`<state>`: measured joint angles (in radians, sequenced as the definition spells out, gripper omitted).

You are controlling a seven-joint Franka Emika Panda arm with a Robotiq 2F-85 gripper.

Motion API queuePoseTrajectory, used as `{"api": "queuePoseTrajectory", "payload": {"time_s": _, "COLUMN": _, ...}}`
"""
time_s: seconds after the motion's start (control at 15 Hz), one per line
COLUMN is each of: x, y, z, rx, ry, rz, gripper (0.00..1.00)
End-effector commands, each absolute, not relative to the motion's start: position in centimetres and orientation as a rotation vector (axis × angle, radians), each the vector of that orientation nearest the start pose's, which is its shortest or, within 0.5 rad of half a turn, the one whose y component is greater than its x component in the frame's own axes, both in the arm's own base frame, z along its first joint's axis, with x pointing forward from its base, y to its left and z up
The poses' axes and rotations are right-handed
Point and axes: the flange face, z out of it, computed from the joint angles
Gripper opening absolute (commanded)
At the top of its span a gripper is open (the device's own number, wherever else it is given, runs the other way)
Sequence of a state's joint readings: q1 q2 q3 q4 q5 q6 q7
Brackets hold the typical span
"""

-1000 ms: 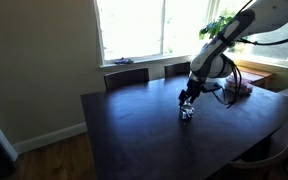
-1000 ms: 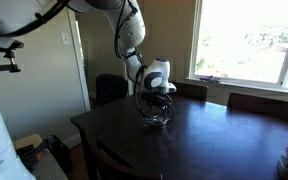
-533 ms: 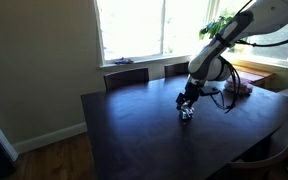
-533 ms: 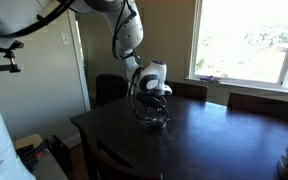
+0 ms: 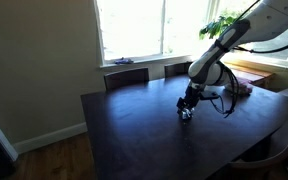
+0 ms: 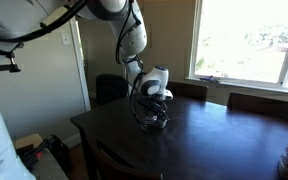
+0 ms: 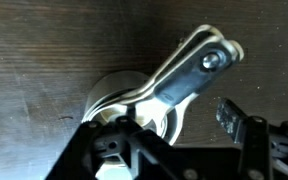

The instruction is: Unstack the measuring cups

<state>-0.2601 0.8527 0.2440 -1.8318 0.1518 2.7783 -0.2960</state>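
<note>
Shiny silvery-grey measuring cups [image 7: 184,75] sit nested on the dark wooden table [image 5: 134,135], their short handles lying together. Directly above them hangs the black Robotiq gripper [image 7: 170,132], its jaws apart with one over the cups' bowls and the other off to the side. Whether it touches the cups cannot be told.

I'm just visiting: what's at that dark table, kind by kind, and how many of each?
Table: 1
Chairs at the table's far edge in an exterior view: 2
Stack of measuring cups: 1 (too tightly nested to count the cups in it)
Robot arm: 1
Total: 5
</note>
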Motion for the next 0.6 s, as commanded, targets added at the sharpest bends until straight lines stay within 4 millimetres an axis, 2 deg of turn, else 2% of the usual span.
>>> {"api": "queuePoseTrajectory", "payload": {"time_s": 0.0, "x": 63.8, "y": -3.1, "z": 8.5, "rx": -2.867, "ry": -0.045, "rz": -0.219, "gripper": 0.53}}
{"api": "queuePoseTrajectory", "payload": {"time_s": 0.4, "x": 64.1, "y": -3.8, "z": 9.2, "rx": -2.849, "ry": -0.024, "rz": -0.249, "gripper": 0.13}}
{"api": "queuePoseTrajectory", "payload": {"time_s": 0.53, "x": 64.3, "y": -3.3, "z": 9.5, "rx": -2.845, "ry": -0.027, "rz": -0.251, "gripper": 0.05}}
